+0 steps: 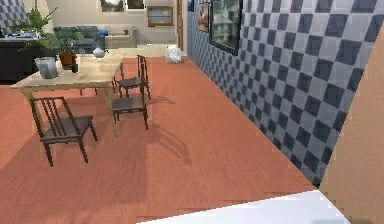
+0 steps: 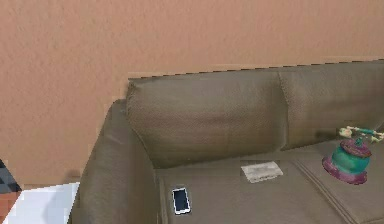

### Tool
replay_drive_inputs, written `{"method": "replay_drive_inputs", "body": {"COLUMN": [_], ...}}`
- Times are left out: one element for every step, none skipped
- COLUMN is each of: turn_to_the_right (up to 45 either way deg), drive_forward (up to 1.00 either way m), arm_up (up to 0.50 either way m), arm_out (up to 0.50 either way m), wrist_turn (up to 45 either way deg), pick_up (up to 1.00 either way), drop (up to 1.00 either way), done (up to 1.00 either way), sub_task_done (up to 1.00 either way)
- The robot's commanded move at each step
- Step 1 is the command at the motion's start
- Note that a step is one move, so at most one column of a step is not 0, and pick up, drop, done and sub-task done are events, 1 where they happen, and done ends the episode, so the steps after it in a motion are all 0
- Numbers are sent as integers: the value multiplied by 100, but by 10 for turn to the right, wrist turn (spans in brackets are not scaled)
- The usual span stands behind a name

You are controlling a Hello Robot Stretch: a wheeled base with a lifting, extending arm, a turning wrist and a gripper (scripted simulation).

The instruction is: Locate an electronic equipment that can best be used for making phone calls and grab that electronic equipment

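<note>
Arm side view, lower middle: the phone [image 2: 181, 200] lies flat on the sofa [image 2: 200, 120] seat beside the armrest. A reach could press it into the soft cushion, or take the pale flat item [image 2: 262, 171] nearby instead (similar shape). I cannot tell the gripper's state. The teal ornament [image 2: 350, 160] is cut off at the right edge.

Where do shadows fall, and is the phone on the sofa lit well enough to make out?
Forward view: the chairs throw soft shadows rightward across the red floor. Arm side view: the phone lies evenly lit on the sofa, its pale rim plain against the dark cushion, no glare.
</note>
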Motion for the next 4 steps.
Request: {"method": "replay_drive_inputs", "body": {"turn_to_the_right": [0, 0, 0, 0], "drive_forward": [0, 0, 0, 0], "arm_up": [12, 0, 0, 0], "arm_out": [0, 28, 0, 0], "wrist_turn": [0, 0, 450, 450], "pick_up": [0, 0, 0, 0], "drop": [0, 0, 0, 0], "done": [0, 0, 0, 0], "sub_task_done": [0, 0, 0, 0]}}
